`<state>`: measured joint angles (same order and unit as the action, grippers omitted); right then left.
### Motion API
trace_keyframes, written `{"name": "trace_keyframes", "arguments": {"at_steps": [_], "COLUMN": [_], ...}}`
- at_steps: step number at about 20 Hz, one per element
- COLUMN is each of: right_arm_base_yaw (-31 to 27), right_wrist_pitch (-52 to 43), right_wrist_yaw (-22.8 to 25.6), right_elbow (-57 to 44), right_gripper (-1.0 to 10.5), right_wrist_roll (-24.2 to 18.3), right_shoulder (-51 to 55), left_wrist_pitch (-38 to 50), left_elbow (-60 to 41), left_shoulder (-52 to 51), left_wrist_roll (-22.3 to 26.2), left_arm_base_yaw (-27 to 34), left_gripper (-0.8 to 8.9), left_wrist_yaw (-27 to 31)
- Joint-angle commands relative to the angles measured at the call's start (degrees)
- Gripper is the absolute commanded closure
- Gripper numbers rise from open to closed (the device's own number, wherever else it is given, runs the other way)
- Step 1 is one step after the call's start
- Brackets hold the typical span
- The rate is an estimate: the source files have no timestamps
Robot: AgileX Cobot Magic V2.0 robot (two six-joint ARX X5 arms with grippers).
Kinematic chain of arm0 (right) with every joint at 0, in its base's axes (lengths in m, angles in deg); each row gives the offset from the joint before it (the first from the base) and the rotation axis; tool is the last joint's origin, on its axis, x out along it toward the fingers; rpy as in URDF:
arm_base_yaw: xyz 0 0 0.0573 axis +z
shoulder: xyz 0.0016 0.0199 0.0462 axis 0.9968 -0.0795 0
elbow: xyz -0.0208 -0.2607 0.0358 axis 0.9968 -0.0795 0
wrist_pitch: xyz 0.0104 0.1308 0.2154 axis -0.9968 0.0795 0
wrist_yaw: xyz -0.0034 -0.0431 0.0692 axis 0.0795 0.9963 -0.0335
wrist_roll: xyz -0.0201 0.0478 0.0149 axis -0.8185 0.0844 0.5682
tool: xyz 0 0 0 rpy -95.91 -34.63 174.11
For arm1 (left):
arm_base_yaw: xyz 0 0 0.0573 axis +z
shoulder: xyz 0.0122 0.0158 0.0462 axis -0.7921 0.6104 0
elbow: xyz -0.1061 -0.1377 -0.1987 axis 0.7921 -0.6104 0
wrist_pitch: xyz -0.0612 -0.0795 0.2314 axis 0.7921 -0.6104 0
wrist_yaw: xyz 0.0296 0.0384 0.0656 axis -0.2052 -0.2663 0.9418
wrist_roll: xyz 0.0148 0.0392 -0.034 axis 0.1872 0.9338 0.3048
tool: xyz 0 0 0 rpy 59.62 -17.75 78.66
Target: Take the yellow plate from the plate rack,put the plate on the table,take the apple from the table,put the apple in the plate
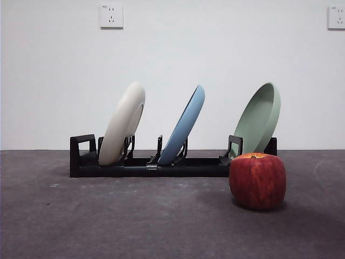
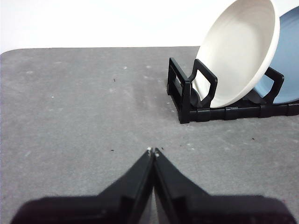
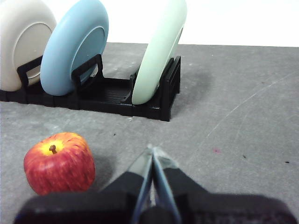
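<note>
The table (image 1: 108,226) holds the plate rack (image 1: 151,167). The yellow plate (image 1: 123,129) leans in its end slot, the apple (image 1: 257,181) sits nearby. Left gripper (image 2: 153,151) and right gripper (image 3: 152,148) are pinched closed, holding nothing. Open wide, grab the rim gently.

three plates stand in one plate rack (image 1: 161,164): one yellow plate (image 1: 123,124), one blue plate (image 1: 183,125) and one pale green plate (image 1: 260,117). one apple (image 1: 257,180) sits on the table (image 1: 108,216). two wall sockets (image 1: 111,15) show behind.
</note>
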<state>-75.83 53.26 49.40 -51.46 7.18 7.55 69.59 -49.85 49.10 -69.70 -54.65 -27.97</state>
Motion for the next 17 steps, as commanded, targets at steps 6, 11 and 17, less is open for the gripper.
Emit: {"name": "trace_keyframes", "arguments": {"at_steps": [6,11,17], "right_arm_base_yaw": [-0.1,-0.1,-0.1], "right_wrist_pitch": [-0.2,-0.2,-0.2], "right_wrist_yaw": [0.1,-0.1,-0.1], "right_elbow": [-0.9,-0.9,-0.9], "right_gripper": [9.5,9.5,9.5], "right_wrist_roll": [0.2,4.0,15.1], "right_shoulder": [0.0,0.0,0.0], "left_wrist_pitch": [0.1,0.2,0.2], "left_elbow": [-0.8,-0.8,-0.7], "left_shoulder": [-0.2,-0.2,-0.2], "left_wrist_roll": [-0.2,-0.2,-2.6], "left_arm_base_yaw": [0.2,0.2,0.2], "left_gripper": [8.16,8.16,8.17], "left_wrist_yaw": [-0.1,-0.1,-0.3]}}
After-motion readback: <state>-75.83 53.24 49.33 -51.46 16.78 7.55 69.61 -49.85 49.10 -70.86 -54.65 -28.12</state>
